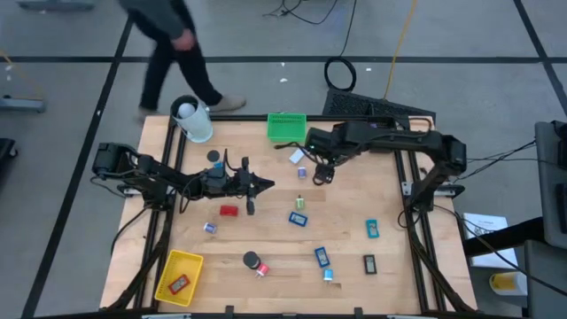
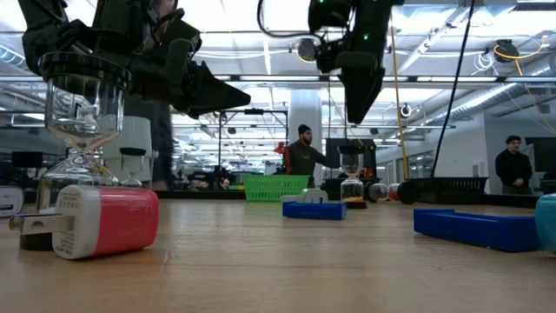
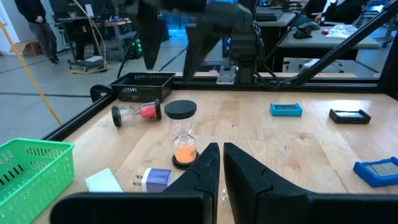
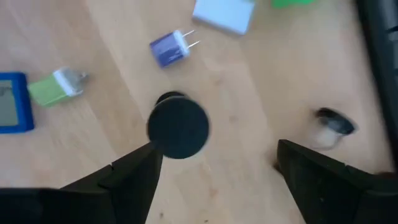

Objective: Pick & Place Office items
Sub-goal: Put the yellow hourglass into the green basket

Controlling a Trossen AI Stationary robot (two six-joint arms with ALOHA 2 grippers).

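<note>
At the near edge of the table [image 1: 354,283], a yellow basket [image 1: 180,276] held a small red item, and close by stood a short black cylinder [image 1: 252,260] with blue blocks [image 1: 322,257] scattered toward the right. Farther in, a red block [image 1: 229,211] lay just beside the left gripper [image 1: 263,185], whose fingers [image 3: 205,169] were pressed together and held nothing as it hung over the middle of the board. Past it, an hourglass with orange sand [image 3: 181,134] stood upright near a purple plug [image 3: 154,179]. The right gripper [image 4: 214,165] hovered directly above that hourglass's black cap [image 4: 178,126], its fingers spread wide on either side, apart from it. At the far edge sat a green basket [image 1: 286,127] and a white cylinder [image 1: 196,121]; beyond the table a person [image 1: 168,44] walked past.
</note>
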